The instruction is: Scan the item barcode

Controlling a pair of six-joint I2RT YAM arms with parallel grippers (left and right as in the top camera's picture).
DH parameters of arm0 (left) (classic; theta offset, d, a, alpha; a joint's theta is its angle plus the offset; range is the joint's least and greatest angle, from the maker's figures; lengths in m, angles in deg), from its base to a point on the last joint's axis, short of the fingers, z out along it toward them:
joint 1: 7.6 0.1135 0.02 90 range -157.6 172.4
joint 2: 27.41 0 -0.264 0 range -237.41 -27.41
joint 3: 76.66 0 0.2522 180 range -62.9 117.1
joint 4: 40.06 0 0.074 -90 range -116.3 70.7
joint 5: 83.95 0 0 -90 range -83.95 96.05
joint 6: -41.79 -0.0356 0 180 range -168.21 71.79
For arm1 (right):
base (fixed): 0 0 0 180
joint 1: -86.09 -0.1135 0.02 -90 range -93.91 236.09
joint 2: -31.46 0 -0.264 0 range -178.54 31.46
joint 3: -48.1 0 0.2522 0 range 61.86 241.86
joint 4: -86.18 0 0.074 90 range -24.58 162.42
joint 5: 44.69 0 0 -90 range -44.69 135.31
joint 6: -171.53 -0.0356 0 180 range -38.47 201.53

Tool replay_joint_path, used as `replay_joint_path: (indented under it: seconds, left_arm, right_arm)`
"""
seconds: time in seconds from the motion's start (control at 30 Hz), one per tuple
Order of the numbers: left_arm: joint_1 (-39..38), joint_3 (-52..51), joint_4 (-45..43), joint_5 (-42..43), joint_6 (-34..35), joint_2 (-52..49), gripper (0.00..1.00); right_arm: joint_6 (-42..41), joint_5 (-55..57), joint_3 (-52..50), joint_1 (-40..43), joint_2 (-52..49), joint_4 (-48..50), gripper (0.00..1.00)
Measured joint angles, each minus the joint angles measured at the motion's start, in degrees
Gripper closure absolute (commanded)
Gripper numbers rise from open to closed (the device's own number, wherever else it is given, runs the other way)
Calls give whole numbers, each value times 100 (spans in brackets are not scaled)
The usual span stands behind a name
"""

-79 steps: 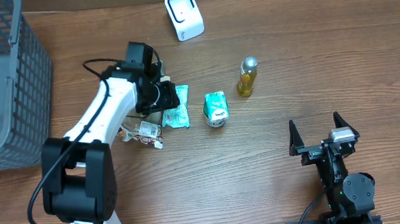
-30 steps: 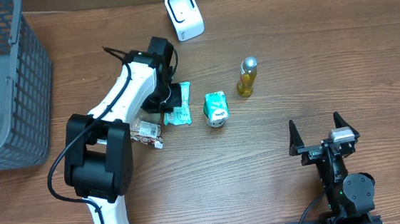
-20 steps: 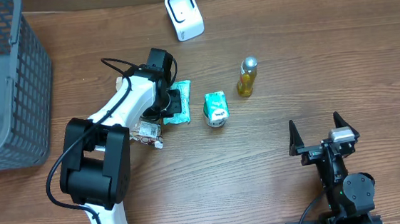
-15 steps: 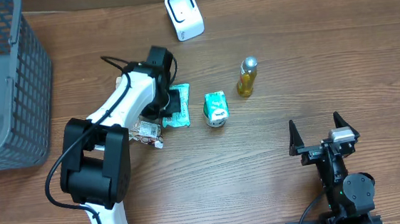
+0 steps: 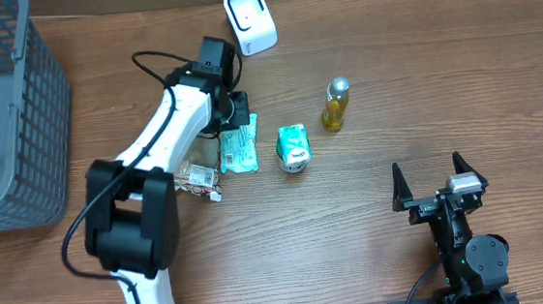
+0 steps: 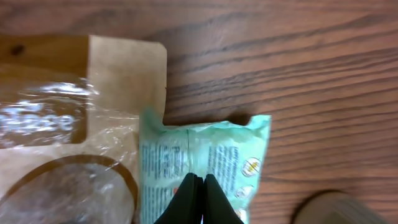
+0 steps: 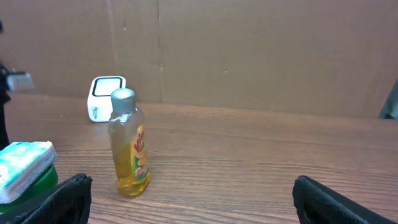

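Near the middle of the table [image 5: 377, 260], a touch toward 10 o'clock, sits the teal packet [image 5: 240, 147]. It's lying flat with its long axis running pretty much 12 to 6. The 12 o'clock end points up at the white scanner [image 5: 249, 20], which is well apart from it at the far edge.

The left gripper [image 6: 196, 186] is clenched tight, fingertips pressed together right over the packet's back seam, but it's holding nothing as it moves above that 12 o'clock end. In the wrist view you can see the printed back panel, text and little round logos, but I can't make out a barcode.

The right gripper [image 5: 439, 180] is down around 4 o'clock, jaws spread wide, holding nothing.

Head count:
- one teal packet
- one scanner
- one yellow bottle [image 5: 336, 105] with a silver cap, standing upright at 1 o'clock
- one green-and-white carton [image 5: 293, 148] just beside the packet on its 3 o'clock side
- one brown bag with a clear window [image 5: 199, 178] touching the packet at its 8 o'clock corner
- one grey mesh basket [image 5: 14, 85] way out at 9 o'clock
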Motion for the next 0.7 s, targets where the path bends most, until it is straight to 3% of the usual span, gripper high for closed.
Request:
replay_joint_path:
  seconds: [0.37, 0.57, 0.63, 0.7]
  left_arm:
    - [-79, 205, 35, -39, 0, -387, 96]
    - [-17, 931, 916, -260, 0, 308, 96]
    - [81, 1137, 1384, -546, 0, 911, 92]
    - [210, 1187, 2225, -833, 13, 1259, 95]
  right_arm:
    - [0, 2, 0, 0, 0, -4, 0]
    - [0, 2, 0, 0, 0, -2, 0]
    - [0, 0, 0, 2, 0, 2, 0]
    - [2, 2, 0, 0, 0, -2, 0]
